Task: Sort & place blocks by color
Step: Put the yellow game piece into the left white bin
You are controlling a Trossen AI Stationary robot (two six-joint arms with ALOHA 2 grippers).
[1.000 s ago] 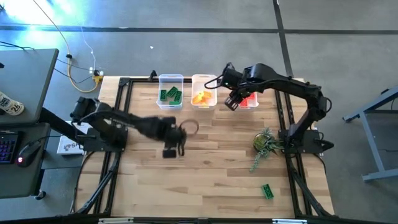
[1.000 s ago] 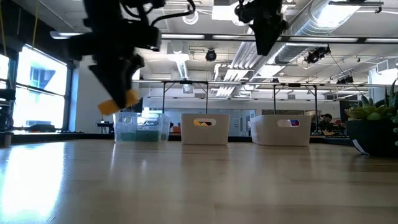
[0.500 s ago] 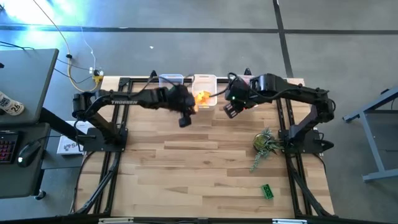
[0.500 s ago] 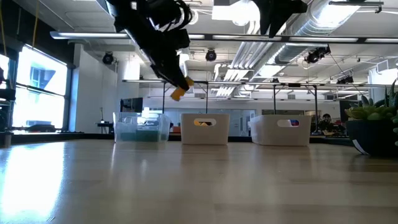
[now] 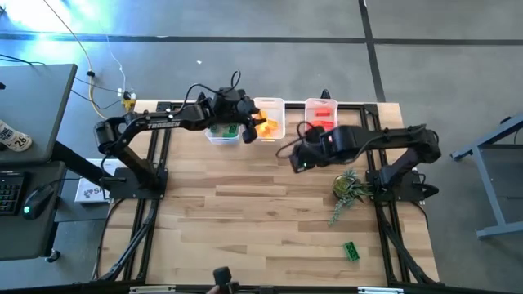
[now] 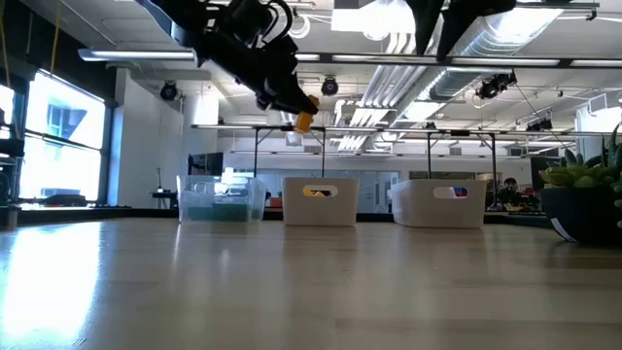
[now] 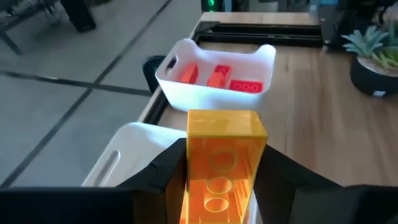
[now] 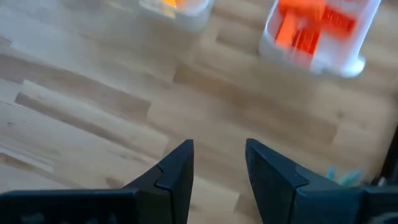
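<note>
My left gripper (image 5: 252, 128) is shut on a yellow-orange block (image 7: 222, 158) high above the far edge, over the middle bin (image 5: 270, 120) that holds yellow-orange blocks. In the low view the block (image 6: 303, 121) hangs well above the bins. A bin of green blocks (image 5: 221, 133) stands left of it, partly under my left arm. To the right is a bin of red blocks (image 5: 321, 114). One green block (image 5: 350, 251) lies flat on the table near the front right. My right gripper (image 8: 219, 165) hovers open over bare wood in front of the red bin, holding nothing. My left gripper pinches the yellow-orange block by its two long sides (image 7: 196, 180) between the two fingers. The fingers come from the table's left, slanting down, and lie along the block. The block's free end sticks out past the fingertips, lifted clear above the middle bin's rim (image 7: 124, 152).
A small potted plant (image 5: 347, 189) stands at the right, close to my right arm. Black frame rails (image 5: 155, 204) run along the table's left and right sides. Open wood (image 5: 261, 212) spreads across the middle and near part of the table.
My left gripper has swung from the table's middle toward the far edge and risen, carrying the yellow-orange block to above the middle bin; it has tipped from pointing steeply down to a clear slant. My right gripper has left the red bin, moving toward the near edge, and has rolled.
</note>
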